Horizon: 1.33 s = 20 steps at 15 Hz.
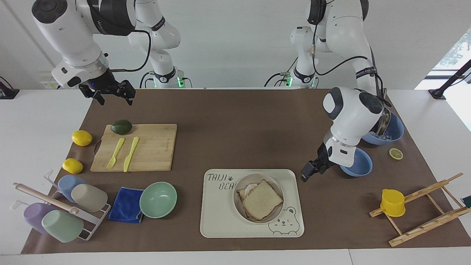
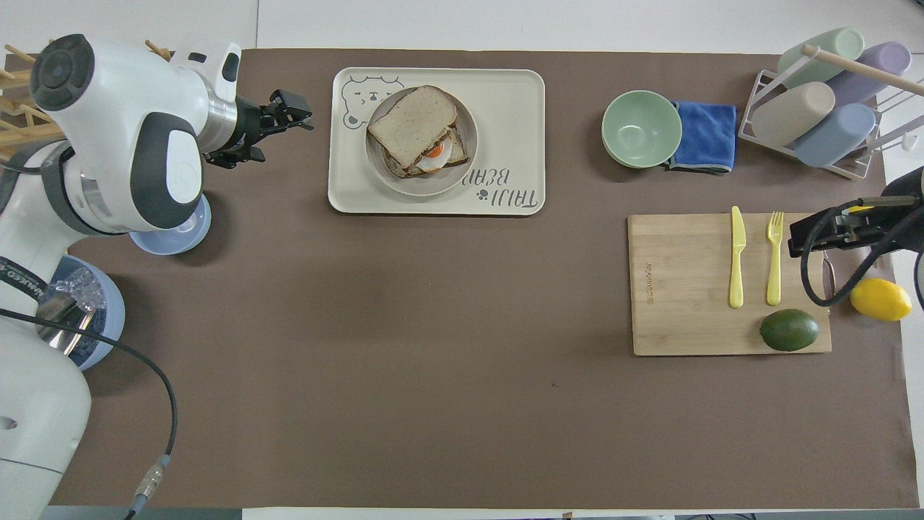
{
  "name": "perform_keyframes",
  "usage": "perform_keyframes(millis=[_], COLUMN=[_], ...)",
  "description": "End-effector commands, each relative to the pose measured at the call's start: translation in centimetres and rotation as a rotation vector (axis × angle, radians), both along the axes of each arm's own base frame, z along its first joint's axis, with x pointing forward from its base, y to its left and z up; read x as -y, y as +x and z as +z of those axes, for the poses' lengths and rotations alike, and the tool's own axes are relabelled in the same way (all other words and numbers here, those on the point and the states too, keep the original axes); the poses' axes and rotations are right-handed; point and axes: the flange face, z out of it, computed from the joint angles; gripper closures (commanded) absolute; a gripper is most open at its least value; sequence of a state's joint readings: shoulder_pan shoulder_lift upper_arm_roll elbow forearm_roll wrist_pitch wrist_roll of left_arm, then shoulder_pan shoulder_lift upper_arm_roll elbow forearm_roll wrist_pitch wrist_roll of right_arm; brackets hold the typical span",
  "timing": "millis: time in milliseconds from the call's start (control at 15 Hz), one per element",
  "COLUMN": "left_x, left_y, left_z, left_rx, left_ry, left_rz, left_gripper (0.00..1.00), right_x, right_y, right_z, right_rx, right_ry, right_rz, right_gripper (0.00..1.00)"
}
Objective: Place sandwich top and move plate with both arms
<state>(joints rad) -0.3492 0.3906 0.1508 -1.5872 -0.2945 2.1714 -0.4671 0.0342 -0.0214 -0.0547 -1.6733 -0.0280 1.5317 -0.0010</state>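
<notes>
1. Sandwich top (image 1: 262, 199): one pale speckled wholemeal bread slice with a brown crust, lying on the fried-egg toast slice (image 2: 435, 154), skewed so that the egg shows at one edge. Nothing grips it.
2. Plate (image 1: 238, 206): small round shallow cream-beige dish bearing both slices; it sits in the rectangular cream bear tray (image 1: 220, 221), at the end with the bear drawing.
3. Left gripper (image 1: 308, 172): small black claw on the white jointed left arm, fingers spread apart and empty; it hangs over the brown table mat (image 1: 235, 140) just beside the tray's edge toward the left arm's end, clear of the plate.
4. Right gripper (image 1: 112, 94): black claw on the white right arm, fingers spread and holding nothing; this arm waits over the mat's corner near its own base, above the cutting board's end of the table.
5. Wooden cutting board (image 1: 141, 147): carries a yellow plastic fork (image 1: 115, 153), a yellow plastic knife (image 1: 131, 154) and a dark green avocado (image 1: 121, 126).
6. Two yellow lemons (image 1: 81, 138): beside the board, toward the right arm's end.
7. Mint-green bowl (image 1: 158, 199): touching a folded blue cloth (image 1: 126, 204), next to a wire rack of pastel cups (image 1: 62, 206).
8. Small blue bowl (image 1: 358, 165): partly covered by the left arm; a larger blue bowl (image 1: 393, 130) nearer the robots.
9. Yellow cup (image 1: 392, 202): on a wooden rack (image 1: 427, 213).
</notes>
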Motion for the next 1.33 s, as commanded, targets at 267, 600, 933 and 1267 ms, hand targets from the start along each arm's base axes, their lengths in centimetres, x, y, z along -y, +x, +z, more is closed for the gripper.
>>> perform_keyframes(millis=[267,600,933,1267], left_x=[-4.7,-7.4,-9.2,-9.5], left_y=[-3.4,-7.3,-11.5,-13.2], left_z=[7.3,13.1,18.0,19.3], left_rx=[-0.033,-0.071,-0.103,-0.155], left_ry=[0.131,0.202,0.259,0.266], left_rz=[-0.104,-0.217,-0.346,-0.361], left_gripper=[0.00,0.00,0.00,0.00], right_x=[0.1,0.1,0.1,0.1], right_y=[-0.5,-0.5,-0.5,-0.5], right_z=[0.3,0.3,0.3,0.3], right_rx=[0.003,0.003,0.003,0.003], right_ry=[0.022,0.022,0.022,0.022], right_rz=[-0.022,-0.022,-0.022,-0.022], right_gripper=[0.00,0.00,0.00,0.00])
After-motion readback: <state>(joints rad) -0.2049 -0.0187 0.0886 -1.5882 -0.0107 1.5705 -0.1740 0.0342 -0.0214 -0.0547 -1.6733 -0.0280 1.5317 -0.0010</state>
